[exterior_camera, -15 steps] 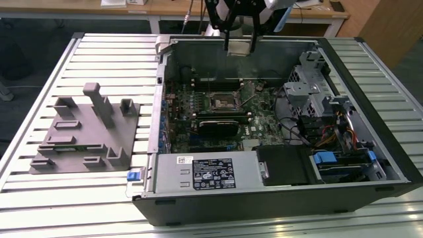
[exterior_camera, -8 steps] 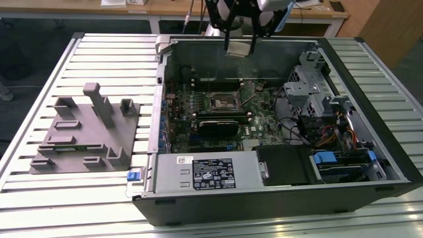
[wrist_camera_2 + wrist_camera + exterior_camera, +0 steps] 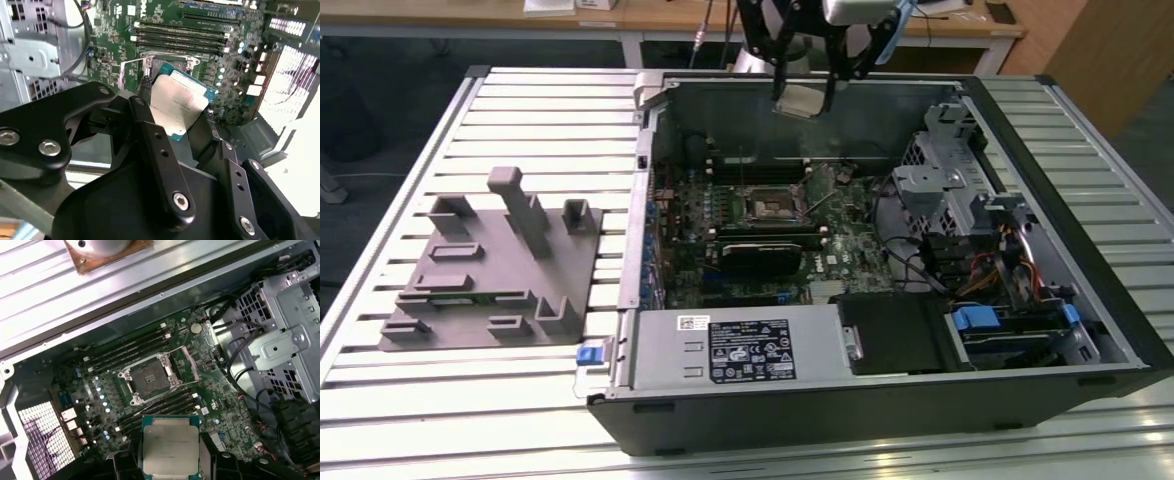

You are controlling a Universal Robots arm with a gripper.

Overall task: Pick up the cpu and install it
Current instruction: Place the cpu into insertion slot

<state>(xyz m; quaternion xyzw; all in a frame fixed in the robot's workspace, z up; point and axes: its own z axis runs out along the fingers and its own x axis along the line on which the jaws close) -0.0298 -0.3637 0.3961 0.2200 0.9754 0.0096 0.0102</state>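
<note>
The gripper [image 3: 803, 92] is closed on the cpu [image 3: 801, 101], with its black fingers [image 3: 149, 131] pressed against two opposite edges. In both wrist views the cpu [image 3: 176, 102] [image 3: 170, 445] shows its silver top. It hangs in the air over the far part of the open case [image 3: 881, 405], above the motherboard [image 3: 854, 245] and apart from it. The socket [image 3: 149, 378] lies open below. A grey fixture block [image 3: 494, 265] stands on the table [image 3: 400, 420], beside the case at the exterior view's left.

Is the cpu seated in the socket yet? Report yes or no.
No: in the first wrist view the gripper holds the cpu, and the motherboard socket sits open and empty.
</note>
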